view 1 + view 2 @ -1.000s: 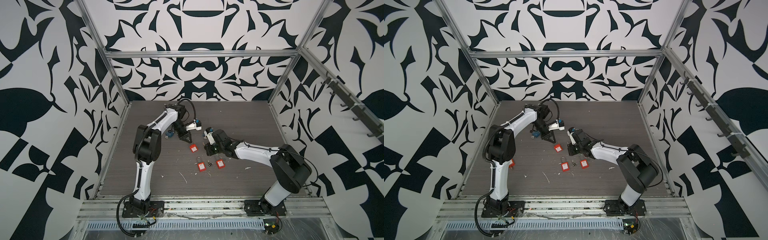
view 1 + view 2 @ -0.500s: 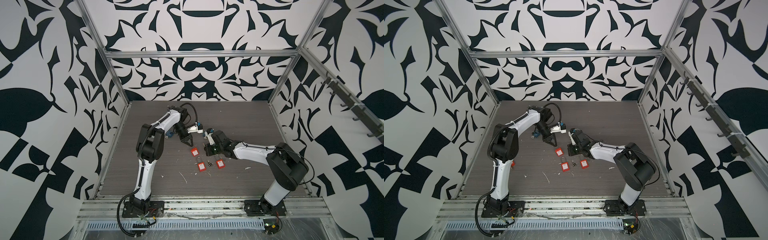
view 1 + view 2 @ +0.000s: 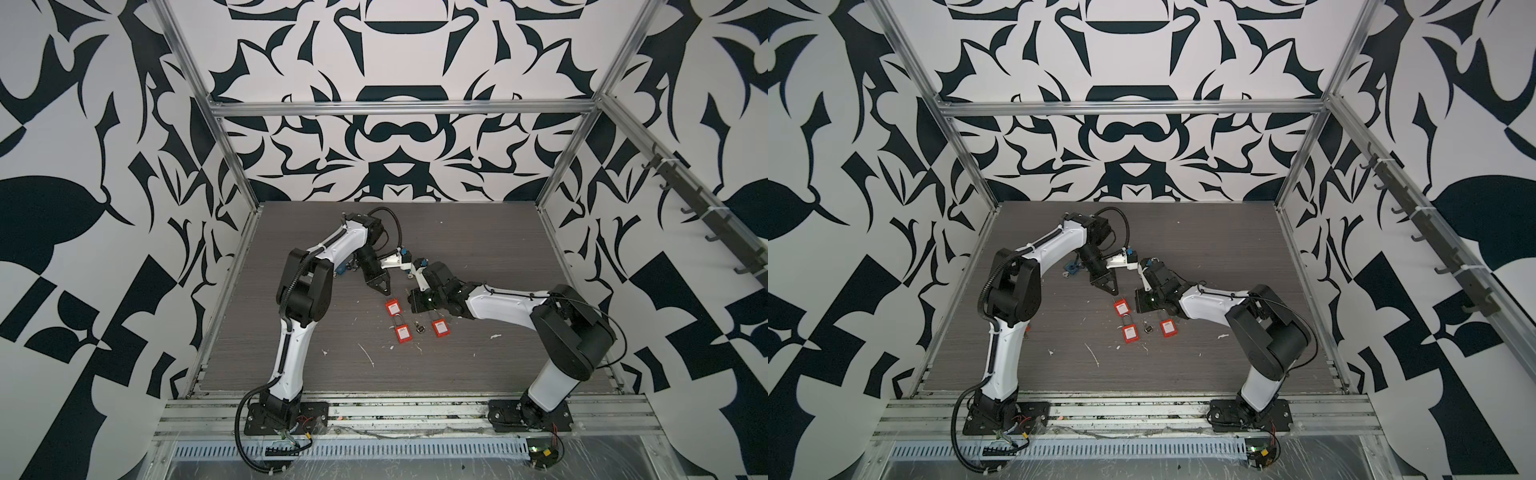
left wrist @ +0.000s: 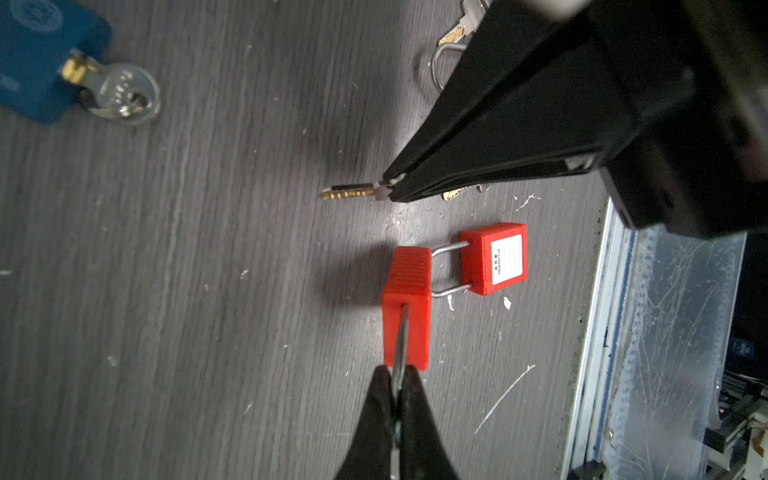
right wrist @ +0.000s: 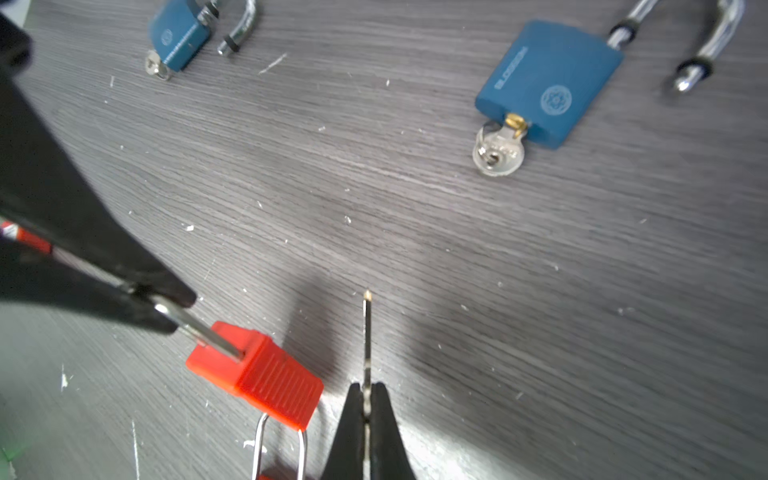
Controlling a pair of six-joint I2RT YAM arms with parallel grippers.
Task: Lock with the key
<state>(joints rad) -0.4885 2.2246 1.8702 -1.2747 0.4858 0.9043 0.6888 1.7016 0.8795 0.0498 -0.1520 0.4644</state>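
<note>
Red plastic padlock [image 4: 406,307] appears raised slightly off the dark wood-grain counter [image 4: 187,270]. It is held by the left claw [image 4: 397,380], whose tips are pressed together on a thin metal piece [image 4: 401,332] entering one end of the body, probably the shackle seen edge-on. The right claw [image 5: 365,392] is also pressed together, pinching a brass-tipped key [image 5: 366,332] by its head. The blade points forward, just beside the padlock but not in line with it. The keyhole shows in no view. Several things could go wrong. The padlock hangs from a narrow pinch, so it may swing or twist when the key presses on it, and the blade could skid off the face instead of entering. The key is gripped only at its head, so a sideways push could turn it in the grip or knock it free. A second red padlock [image 4: 494,259] lies on the counter with its shackle reaching up to the held one, and could be snagged or dragged. The two claws work close together and might collide.
</note>
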